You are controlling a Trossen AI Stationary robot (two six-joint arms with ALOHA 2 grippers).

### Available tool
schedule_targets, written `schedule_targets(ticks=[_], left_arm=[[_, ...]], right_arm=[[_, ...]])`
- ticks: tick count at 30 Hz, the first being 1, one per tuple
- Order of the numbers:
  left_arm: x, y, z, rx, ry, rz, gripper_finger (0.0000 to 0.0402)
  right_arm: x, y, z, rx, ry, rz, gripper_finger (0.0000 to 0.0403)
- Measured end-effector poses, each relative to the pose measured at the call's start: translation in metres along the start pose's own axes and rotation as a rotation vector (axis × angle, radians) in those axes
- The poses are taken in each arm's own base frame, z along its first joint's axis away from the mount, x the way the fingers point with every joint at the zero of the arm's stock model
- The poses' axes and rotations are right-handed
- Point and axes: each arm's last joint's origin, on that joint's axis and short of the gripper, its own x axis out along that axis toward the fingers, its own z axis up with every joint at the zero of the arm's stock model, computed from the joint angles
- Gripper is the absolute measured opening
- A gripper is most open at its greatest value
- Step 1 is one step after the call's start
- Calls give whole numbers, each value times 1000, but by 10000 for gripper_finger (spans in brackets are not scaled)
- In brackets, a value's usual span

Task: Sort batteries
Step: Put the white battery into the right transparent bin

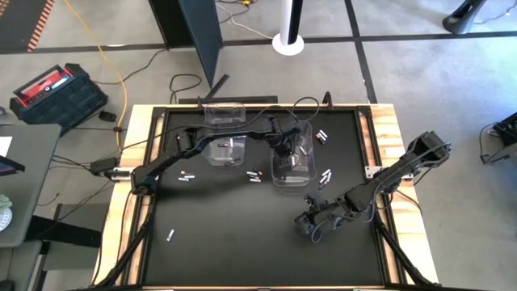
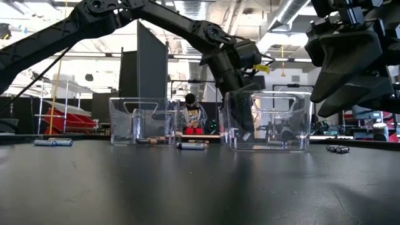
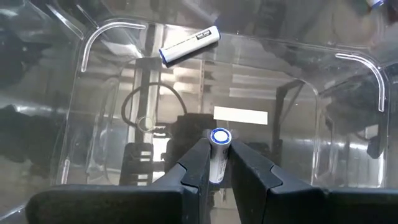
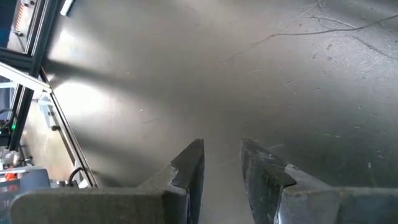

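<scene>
Holding a white battery (image 3: 219, 155) upright between closed fingers, left gripper (image 3: 219, 163) hangs inside the clear bin (image 3: 93, 56), apparently for drop-off | right gripper (image 4: 222, 163) parted, empty, waiting over bare table (image 4: 186, 74).

Black-topped table (image 1: 242, 242), wood-framed edges. Two clear bins on it: one (image 1: 224, 113) left of centre, one (image 1: 292, 162) right of centre. Loose batteries (image 1: 324, 137) scattered near the bins; a lone cell (image 1: 171, 235) toward the near-left corner.
</scene>
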Motion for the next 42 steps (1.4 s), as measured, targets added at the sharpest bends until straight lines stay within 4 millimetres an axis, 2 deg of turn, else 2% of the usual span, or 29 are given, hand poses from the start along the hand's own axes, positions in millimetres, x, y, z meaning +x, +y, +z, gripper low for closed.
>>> schedule_targets(ticks=[5,16,23,28,33,39,42], left_arm=[[0,0,0,-1,-2,0,56],[0,1,0,15,-2,22,95],[-15,2,7,3,-23,68,96],[-48,1,22,-4,-86,85,96],[-99,-1,35,-40,-168,111,96],[-165,-7,33,-153,-211,107,96],[-188,-13,27,-242,-193,110,96]], right_arm=[[0,0,0,0,0,0,121],[0,0,0,16,0,0,121],[0,0,0,16,0,-2,121],[0,-2,0,22,0,-21,121],[0,-4,0,18,-3,-36,121],[0,-6,0,-26,-6,-64,121],[0,-6,-1,-65,-2,-64,121]])
